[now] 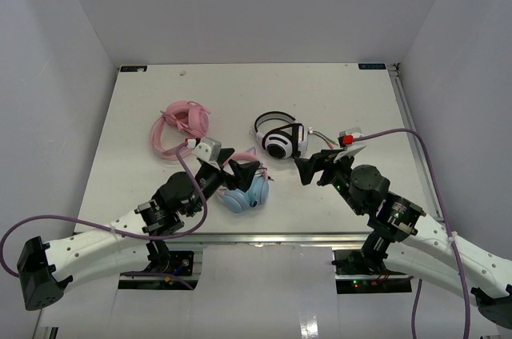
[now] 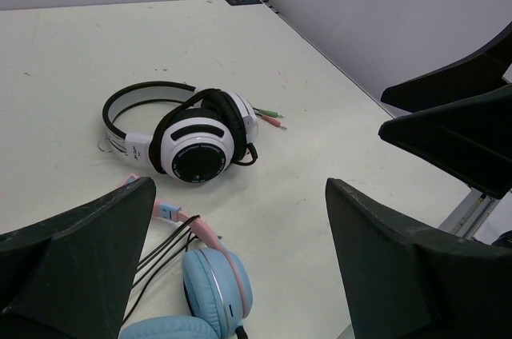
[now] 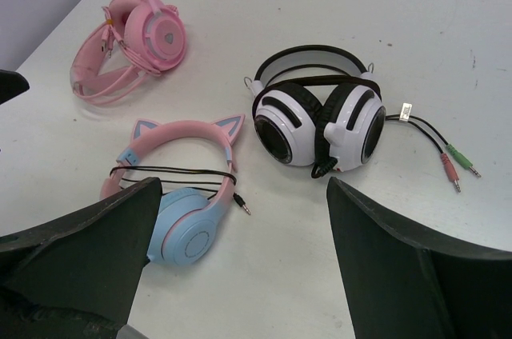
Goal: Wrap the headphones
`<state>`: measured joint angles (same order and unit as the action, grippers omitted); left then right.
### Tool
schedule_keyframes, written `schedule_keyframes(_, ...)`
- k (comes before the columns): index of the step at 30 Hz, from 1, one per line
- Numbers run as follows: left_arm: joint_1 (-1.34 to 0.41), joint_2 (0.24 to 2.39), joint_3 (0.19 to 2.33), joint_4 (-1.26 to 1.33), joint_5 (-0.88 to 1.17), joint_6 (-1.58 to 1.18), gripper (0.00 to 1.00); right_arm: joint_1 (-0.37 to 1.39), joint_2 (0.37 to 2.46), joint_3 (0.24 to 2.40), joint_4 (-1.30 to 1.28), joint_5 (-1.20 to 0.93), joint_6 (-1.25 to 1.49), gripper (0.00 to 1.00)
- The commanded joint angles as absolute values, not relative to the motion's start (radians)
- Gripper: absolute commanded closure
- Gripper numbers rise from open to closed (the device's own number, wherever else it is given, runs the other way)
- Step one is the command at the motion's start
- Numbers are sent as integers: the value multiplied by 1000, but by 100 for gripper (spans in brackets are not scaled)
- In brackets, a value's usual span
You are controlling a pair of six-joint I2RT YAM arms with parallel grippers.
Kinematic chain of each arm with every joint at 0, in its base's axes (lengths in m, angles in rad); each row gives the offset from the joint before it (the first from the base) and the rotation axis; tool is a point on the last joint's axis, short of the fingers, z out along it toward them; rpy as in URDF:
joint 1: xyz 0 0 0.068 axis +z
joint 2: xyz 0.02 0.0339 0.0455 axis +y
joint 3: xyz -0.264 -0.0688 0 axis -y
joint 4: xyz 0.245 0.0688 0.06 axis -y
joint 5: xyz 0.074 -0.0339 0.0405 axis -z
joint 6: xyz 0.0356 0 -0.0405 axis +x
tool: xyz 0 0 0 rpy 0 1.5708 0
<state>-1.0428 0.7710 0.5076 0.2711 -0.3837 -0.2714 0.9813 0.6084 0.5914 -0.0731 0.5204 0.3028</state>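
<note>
Two claws, spread wide and empty. Overhead, the left claw (image 1: 242, 173) hovers over the headphones (image 1: 246, 193) at the counter's (image 1: 240, 91) front. Left wrist: cable (image 2: 160, 253) crosses the headband (image 2: 216, 239). Right wrist: the right claw (image 3: 242, 183) faces them; wrapping looks nearly done (plug (image 3: 244, 208) loose).

Table (image 1: 336, 91): blue headphones (image 3: 192, 239), pink headphones (image 3: 140, 39), white headphones (image 3: 352, 127)

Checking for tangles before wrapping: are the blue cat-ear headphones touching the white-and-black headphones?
Apart. The right wrist view shows bare table between the blue headphones and the white-and-black headphones.
</note>
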Motion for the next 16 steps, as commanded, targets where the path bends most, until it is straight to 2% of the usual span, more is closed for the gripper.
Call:
schedule_keyframes(1,-1043,763,516,300,-403,-260,2,978,593,591,-25,545,290,10)
schedule_keyframes(16,-1043,772,508,315,-408,-252,2,977,597,589,-25,554,288,10)
